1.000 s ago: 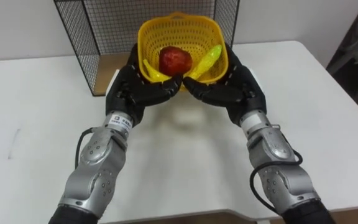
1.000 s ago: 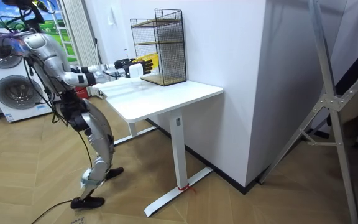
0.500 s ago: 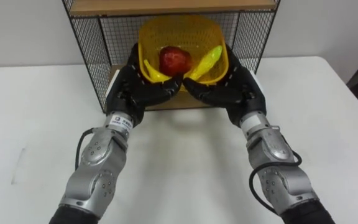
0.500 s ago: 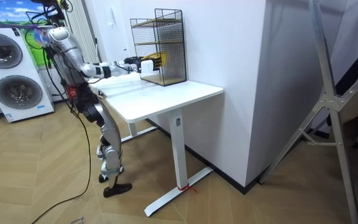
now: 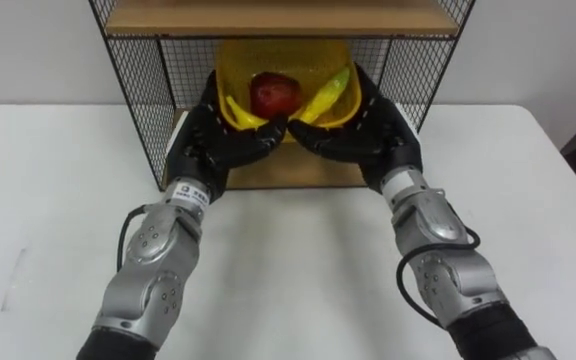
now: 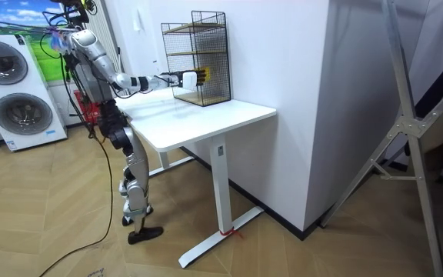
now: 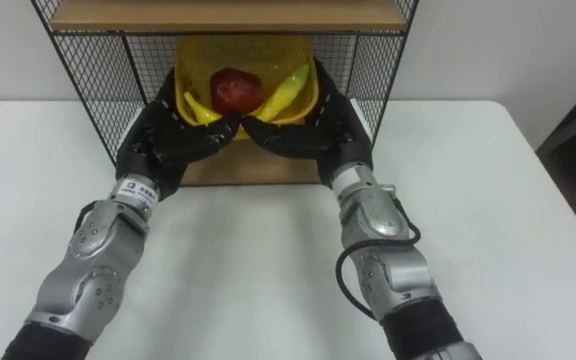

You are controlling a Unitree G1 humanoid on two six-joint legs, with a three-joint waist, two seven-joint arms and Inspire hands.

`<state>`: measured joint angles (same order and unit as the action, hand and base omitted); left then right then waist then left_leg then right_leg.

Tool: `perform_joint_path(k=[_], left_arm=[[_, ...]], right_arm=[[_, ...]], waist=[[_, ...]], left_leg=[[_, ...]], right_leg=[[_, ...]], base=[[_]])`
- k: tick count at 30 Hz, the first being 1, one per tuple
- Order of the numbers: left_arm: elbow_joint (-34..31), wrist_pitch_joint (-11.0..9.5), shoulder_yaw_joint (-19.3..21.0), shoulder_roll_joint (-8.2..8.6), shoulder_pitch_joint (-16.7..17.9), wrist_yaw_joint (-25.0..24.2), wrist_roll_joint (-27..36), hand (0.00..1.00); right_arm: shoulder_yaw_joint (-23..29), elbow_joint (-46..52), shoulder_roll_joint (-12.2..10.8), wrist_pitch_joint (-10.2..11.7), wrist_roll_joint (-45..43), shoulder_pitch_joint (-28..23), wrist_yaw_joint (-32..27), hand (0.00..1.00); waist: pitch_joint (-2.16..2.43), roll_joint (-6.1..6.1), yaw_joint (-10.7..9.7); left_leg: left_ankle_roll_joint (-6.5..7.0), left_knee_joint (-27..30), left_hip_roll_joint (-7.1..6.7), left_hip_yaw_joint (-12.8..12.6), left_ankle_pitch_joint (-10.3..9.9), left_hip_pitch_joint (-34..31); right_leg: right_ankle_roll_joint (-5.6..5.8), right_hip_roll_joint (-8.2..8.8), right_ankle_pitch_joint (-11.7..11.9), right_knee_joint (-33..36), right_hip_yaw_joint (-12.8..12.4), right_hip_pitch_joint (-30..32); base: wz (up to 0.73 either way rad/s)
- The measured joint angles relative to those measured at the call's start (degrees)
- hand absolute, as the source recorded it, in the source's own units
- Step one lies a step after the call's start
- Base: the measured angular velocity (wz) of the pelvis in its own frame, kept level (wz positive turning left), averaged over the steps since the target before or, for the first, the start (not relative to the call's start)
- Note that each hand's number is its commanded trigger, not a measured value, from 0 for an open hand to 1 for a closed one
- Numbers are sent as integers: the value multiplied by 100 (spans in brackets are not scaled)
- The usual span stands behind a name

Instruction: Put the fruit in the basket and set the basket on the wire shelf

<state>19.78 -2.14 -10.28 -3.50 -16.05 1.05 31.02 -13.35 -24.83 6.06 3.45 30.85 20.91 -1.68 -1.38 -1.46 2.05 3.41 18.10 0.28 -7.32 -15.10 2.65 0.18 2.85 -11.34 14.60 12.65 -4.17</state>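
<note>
Inside the wire shelf's (image 5: 140, 110) lower compartment, the yellow basket (image 5: 268, 52) holds a red apple (image 5: 275, 92) and two bananas (image 5: 330, 90). The left hand (image 5: 211, 142) and right hand (image 5: 370, 135) cup its sides, fingers curled under its front.

Around your basket (image 5: 268, 60) stands the shelf (image 5: 278, 17); in the basket, apple (image 5: 274, 93) between two bananas; before it lies the worktop (image 5: 48, 200).

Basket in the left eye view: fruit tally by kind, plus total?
Red apple: 1
Yellow banana: 2, this one right of the apple, the other left of it
Total: 3, all in the yellow basket, gripped by the left robot hand and right robot hand under a board of the wire shelf.
</note>
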Motion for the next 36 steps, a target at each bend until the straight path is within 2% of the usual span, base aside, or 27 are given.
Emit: perform_joint_path(k=[5,7,8,12,16,19,27,33,35,36], left_arm=[[389,134,7,12,-231,6,13,0],[623,221,10,10,-446,7,165,0],[642,239,15,11,-479,9,209,0],[790,342,83,33,-593,12,213,0],[1014,487,120,60,-718,17,209,0],[1018,596,132,52,-720,18,209,0],[1114,638,128,41,-727,92,204,0],[1100,668,222,-62,-718,92,142,0],[1085,677,229,-87,-717,92,28,0],[1064,679,226,-101,-713,92,-67,0]], right_arm=[[3,-358,-41,-113,30,224,-21,0],[13,-663,-32,-197,83,482,-26,0],[20,-701,-29,-216,85,528,-27,0],[34,-1047,-32,-235,97,767,-21,0],[28,-1499,-60,-348,114,1014,-21,0],[10,-1568,-64,-378,149,1031,-21,0],[-52,-1685,-104,-379,141,1032,-21,0],[-59,-1677,-114,-379,-175,1001,2,0],[-53,-1665,-104,-379,-233,1001,2,0],[-53,-1664,-101,-379,-245,996,8,0]], waist=[[-19,31,-6],[-61,97,-19],[-66,113,-20],[-58,139,-11],[-55,145,6],[-51,153,1],[-48,180,-32],[-47,185,-28],[-33,192,-34],[-7,204,-33]], left_leg=[[2,-66,-5,-11,37,-5],[6,-74,-6,-16,41,-10],[7,-76,-6,-20,41,-16],[-4,-90,-3,-18,54,-10],[-5,-94,-3,0,56,-7],[-7,-93,-4,15,58,-12],[-13,-94,0,46,67,47],[-22,-103,1,70,74,42],[-24,-103,1,76,76,29],[-24,-103,1,82,76,26]], right_leg=[[1,-5,35,-61,-7,12],[3,-5,48,-71,-8,17],[3,-5,51,-72,-9,24],[1,-9,52,-85,-10,23],[-5,-13,57,-103,-7,9],[-5,-13,57,-105,8,3],[-13,-31,92,-202,19,-100],[-16,-38,98,-198,24,-100],[-17,-40,98,-196,27,-89],[-17,-40,98,-197,34,-90]], base=[[0],[0],[0],[0],[0],[1],[1],[0],[0],[4]])
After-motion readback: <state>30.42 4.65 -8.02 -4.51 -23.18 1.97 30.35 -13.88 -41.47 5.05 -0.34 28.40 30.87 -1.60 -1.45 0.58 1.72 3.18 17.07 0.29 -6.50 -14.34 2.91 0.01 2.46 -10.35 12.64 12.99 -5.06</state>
